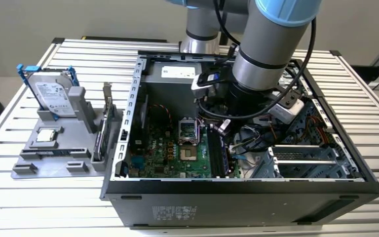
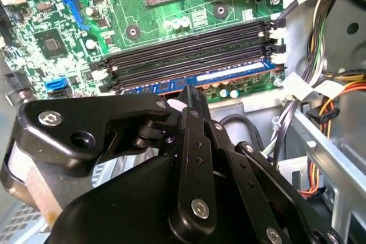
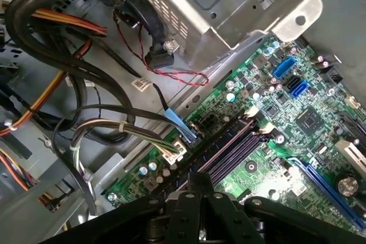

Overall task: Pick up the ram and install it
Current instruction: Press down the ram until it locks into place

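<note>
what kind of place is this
Probably a robotics lab or test bench for computer assembly. An open computer case lies on a slatted aluminium table, a grey fixture tray holds spare parts such as a hard drive, and the arm's claw sits over the motherboard's memory slots.

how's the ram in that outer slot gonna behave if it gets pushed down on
The ram is a thin board on edge, so probably stiff lengthwise yet liable to flex or crack under a sideways push. It looks light for its length. Slotted into the motherboard, it likely won't tip.
</note>
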Available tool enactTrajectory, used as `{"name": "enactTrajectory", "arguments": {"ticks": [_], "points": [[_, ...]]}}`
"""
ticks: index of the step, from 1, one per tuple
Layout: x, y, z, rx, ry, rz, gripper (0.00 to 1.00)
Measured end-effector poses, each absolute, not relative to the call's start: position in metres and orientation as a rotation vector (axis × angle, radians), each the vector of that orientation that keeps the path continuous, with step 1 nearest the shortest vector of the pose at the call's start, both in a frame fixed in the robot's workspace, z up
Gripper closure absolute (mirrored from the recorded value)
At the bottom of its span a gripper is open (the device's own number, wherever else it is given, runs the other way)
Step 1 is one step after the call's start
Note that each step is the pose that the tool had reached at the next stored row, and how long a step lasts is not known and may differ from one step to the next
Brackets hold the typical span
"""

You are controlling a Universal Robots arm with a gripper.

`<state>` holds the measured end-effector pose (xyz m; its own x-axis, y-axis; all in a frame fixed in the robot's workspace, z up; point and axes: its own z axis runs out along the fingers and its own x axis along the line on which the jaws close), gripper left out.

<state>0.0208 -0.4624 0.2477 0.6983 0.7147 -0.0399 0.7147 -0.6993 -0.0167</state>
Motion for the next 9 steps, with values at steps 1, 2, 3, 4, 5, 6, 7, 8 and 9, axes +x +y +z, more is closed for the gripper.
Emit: {"name": "enactTrajectory", "arguments": {"ticks": [1, 2, 3, 4, 5, 6, 7, 8, 9], "points": [[0.0208, -0.4624, 0.2477, 2.890, 1.230, -0.068, 1.00], [0.0207, -0.4624, 0.2477, 2.885, 1.241, -0.068, 1.00], [0.0207, -0.4624, 0.2477, 2.879, 1.254, -0.068, 1.00], [0.0206, -0.4624, 0.2477, 2.874, 1.266, -0.068, 1.00], [0.0206, -0.4624, 0.2477, 2.867, 1.279, -0.068, 1.00], [0.0205, -0.4624, 0.2476, 2.862, 1.291, -0.068, 1.00], [0.0205, -0.4624, 0.2476, 2.856, 1.304, -0.068, 1.00], [0.0204, -0.4624, 0.2476, 2.850, 1.316, -0.068, 1.00], [0.0204, -0.4624, 0.2475, 2.844, 1.329, -0.068, 1.00]]}}
